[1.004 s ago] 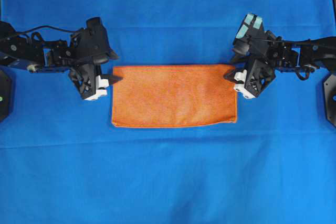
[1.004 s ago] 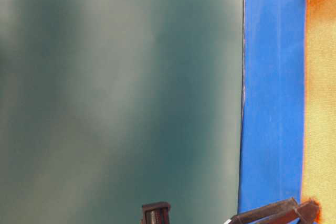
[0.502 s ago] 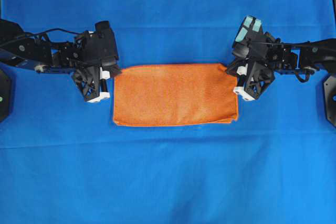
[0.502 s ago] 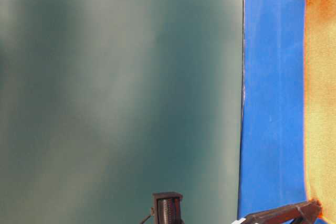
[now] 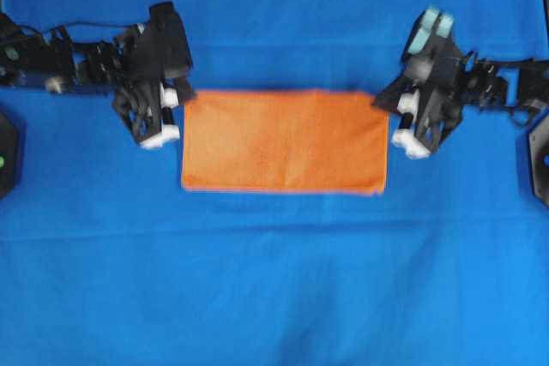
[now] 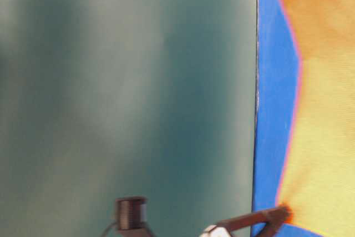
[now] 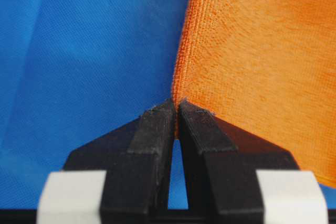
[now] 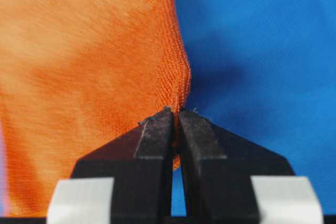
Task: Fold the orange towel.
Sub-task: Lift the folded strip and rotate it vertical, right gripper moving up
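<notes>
One blue cloth surface (image 5: 274,297) filling overhead view; we are seeing wide bare blue in front of and behind towel, free room on all sides. Orange towel (image 5: 285,140) lying mid-surface as folded rectangle, long edges running left-right. Near edge lying flat; far corners lifting in table-level view. Left gripper (image 5: 174,109) clenching towel's far left corner, jaws pinched on hem. Right gripper (image 5: 396,113) clenching far right corner likewise. Grey-green backdrop (image 6: 127,104) blurring behind table edge.
</notes>
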Robot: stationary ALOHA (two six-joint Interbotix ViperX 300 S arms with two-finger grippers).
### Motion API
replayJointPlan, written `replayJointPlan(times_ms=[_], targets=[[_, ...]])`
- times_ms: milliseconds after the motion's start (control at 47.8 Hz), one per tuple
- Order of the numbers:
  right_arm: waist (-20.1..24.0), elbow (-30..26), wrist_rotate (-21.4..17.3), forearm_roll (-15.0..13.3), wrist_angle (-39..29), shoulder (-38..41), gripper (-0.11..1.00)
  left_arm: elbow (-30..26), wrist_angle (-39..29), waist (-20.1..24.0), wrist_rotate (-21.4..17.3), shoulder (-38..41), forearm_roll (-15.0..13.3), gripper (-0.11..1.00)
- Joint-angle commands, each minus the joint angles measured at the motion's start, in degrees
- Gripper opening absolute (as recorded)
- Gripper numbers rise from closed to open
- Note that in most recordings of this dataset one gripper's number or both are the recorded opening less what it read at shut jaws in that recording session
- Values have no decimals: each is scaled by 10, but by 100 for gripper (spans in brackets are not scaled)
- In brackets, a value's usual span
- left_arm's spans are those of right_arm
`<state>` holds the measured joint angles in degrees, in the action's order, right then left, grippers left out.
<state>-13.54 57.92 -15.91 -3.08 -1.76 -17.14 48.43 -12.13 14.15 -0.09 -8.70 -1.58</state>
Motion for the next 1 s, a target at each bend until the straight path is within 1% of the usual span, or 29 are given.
replayJointPlan(times_ms=[0,105,230,481,565,711,858,983], targets=[[2,-14,1,-2,-22,-50,1,-24,-32,-8,4,-44,-1,1],[4,-17,1,-2,-45,-98,1,-32,-48,-25,11,-76,0,1],[11,-14,1,-2,-50,-134,1,-34,-53,-46,12,-105,-1,1],[18,-11,-2,-1,-50,-144,1,-33,-50,-64,13,-125,-1,1],[15,-12,-1,-2,-48,-144,1,-34,-41,-79,14,-124,-1,1],[-14,-17,-1,-11,-48,-131,1,-35,2,-122,13,-120,0,1],[-54,-32,-1,-34,-47,-103,1,-39,69,-177,11,-112,-1,1],[-90,-55,-1,-59,-33,-65,1,-52,102,-210,4,-96,-1,1]])
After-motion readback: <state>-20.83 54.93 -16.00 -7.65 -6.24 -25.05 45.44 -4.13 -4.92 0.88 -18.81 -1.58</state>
